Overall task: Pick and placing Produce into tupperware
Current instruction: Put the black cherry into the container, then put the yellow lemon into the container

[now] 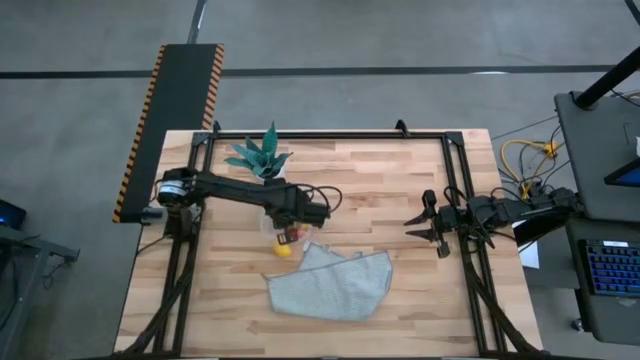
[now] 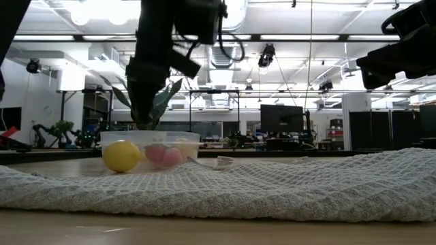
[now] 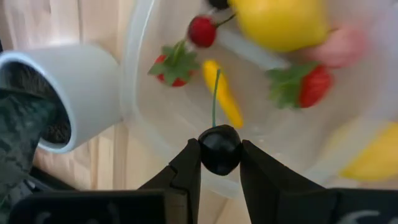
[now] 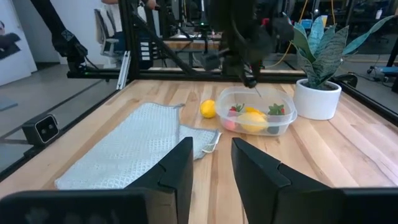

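The clear tupperware point(image 4: 258, 112) stands on the table beside the white plant pot point(image 4: 317, 98). It holds a lemon point(image 3: 280, 22), strawberries point(image 3: 174, 65), a red cherry point(image 3: 202, 31) and a small yellow piece point(image 3: 224, 96). Another yellow lemon point(image 4: 208, 109) rests on the table just outside it, near the grey cloth point(image 1: 330, 283). My left gripper point(image 3: 219, 163) hovers above the tupperware, shut on a dark cherry point(image 3: 219, 148). My right gripper point(image 4: 211, 163) is open, waiting near the table's right edge. My left gripper pinches the dark cherry's round body point(image 3: 219, 149) between its two fingertips, coming from above and pointing down. The cherry is lifted clear above the tupperware, its green stem point(image 3: 216, 99) sticking out beyond the fingers.
The potted plant point(image 1: 262, 155) stands close behind the tupperware, toward the far edge. The grey cloth spreads over the near middle of the table. Bare wood lies between the cloth and my right gripper point(image 1: 432, 225).
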{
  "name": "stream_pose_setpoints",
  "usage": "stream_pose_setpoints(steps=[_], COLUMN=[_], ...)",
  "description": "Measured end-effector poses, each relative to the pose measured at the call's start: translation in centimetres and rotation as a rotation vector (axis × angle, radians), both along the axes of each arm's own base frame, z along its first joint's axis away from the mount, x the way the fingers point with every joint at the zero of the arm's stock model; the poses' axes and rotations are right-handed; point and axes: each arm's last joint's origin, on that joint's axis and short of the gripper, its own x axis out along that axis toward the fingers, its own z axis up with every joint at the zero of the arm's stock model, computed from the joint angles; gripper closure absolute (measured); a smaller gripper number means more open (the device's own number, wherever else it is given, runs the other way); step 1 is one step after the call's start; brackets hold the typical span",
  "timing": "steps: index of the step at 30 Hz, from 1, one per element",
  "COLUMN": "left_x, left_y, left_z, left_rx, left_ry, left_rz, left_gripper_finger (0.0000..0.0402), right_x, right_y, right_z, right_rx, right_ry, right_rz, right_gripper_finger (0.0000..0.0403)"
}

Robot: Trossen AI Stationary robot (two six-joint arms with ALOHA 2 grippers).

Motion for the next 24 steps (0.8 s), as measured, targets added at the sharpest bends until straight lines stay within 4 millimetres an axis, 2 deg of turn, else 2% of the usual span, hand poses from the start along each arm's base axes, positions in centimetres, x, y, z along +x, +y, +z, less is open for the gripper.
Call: stream_pose_setpoints(steps=[5,12,19,24], left_x=[-0.6,-0.6,-1.0,-1.0], left_y=[1.4,2.2,2.4,2.4], left_z=[-1.7,-3.3,-3.8,-3.8], left_rx=[0.007,0.022,0.034,0.035], left_ry=[0.029,-0.015,-0.004,-0.002], left_rz=[0.059,0.125,0.147,0.144], left_gripper_finger=[0.0339,0.0359,0.0401,0.0385], right_x=[0.0,0.0,0.0,0.0], right_y=[0.0,0.0,0.0,0.0], right_z=[0.0,0.0,0.0,0.0], right_rx=[0.000,-0.001,-0.003,-0.004], right_ry=[0.000,0.000,0.000,0.000], right_rz=[0.000,0.000,0.001,0.001], right_gripper_finger=[0.0306,0.0303,0.0298,0.0302])
